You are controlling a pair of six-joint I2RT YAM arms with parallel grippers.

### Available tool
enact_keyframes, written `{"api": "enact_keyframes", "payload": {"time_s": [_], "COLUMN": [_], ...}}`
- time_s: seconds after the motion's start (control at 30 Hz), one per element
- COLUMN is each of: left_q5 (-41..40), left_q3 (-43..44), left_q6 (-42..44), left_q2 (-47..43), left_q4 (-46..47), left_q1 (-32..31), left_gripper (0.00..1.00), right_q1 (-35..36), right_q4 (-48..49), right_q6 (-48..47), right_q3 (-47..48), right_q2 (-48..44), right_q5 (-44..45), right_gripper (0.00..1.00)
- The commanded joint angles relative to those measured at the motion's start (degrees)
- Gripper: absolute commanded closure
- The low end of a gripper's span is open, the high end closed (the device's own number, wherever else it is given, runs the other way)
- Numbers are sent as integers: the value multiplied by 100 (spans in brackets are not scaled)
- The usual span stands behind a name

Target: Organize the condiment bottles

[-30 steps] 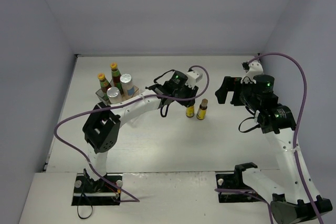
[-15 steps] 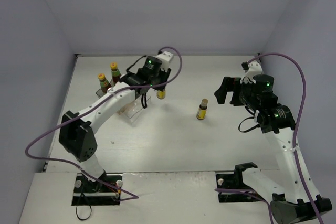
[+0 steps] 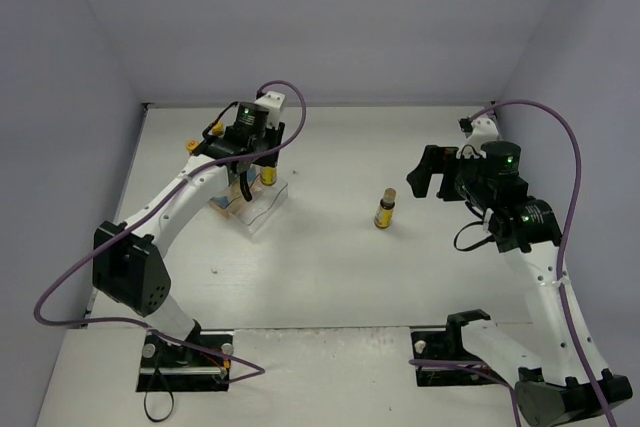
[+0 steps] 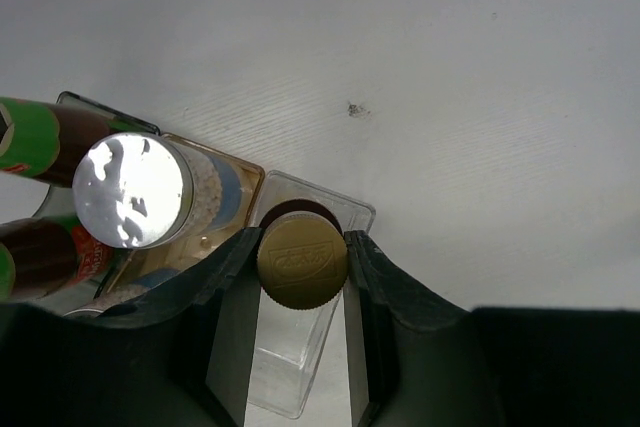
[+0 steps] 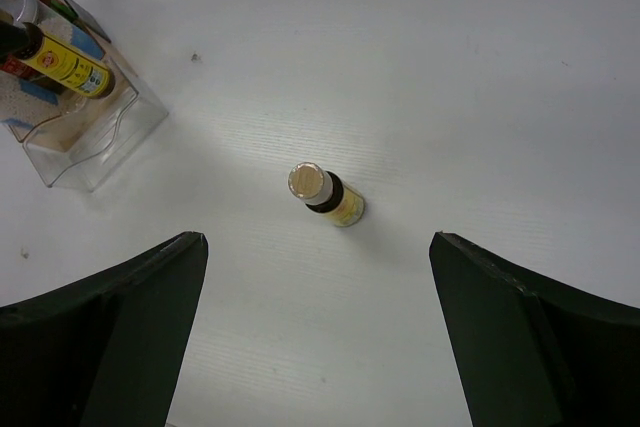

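Bottle [image 4: 302, 265], short, gold-capped and yellow-labelled, is clasped by left hand [image 4: 302, 247] at rack [image 4: 296, 372]; right hand [image 5: 316, 245] gapes.

A robotics lab cell: white table [image 3: 330, 277], plain walls [image 3: 330, 17], left arm [image 3: 185, 195] and right arm [image 3: 545, 287] bolted on.

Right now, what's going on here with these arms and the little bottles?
The left gripper is shut on a short yellow-labelled bottle, holding it at the clear rack, where a silver-lidded jar and dark sauce bottles already stand. Whether it rests on the rack yet is unclear. The right gripper hangs open above another short bottle standing alone on the table.
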Motion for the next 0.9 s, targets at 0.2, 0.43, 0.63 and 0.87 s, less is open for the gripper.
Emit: {"api": "enact_keyframes", "payload": {"time_s": [0.2,0.43,0.63,0.87], "left_q5": [98,458,670,793], "left_q3": [-98,-396,-537,-643], "left_q6": [-10,-151,-230,-256], "left_q2": [-208,-94,21,126], "left_q4": [555,906,1152,1355], "left_q1": [202,422,483,554], "left_gripper": [100,100,100,100], "right_q1": [-33,-33,-33,-42], "right_q4": [424,477,503,529], "right_q6": [31,40,31,22], "right_q3": [-15,-76,-147,-217], "right_q2": [65,91,109,135], "right_q5": [-83,-101,-109,-101], "right_gripper": [0,0,0,0]}}
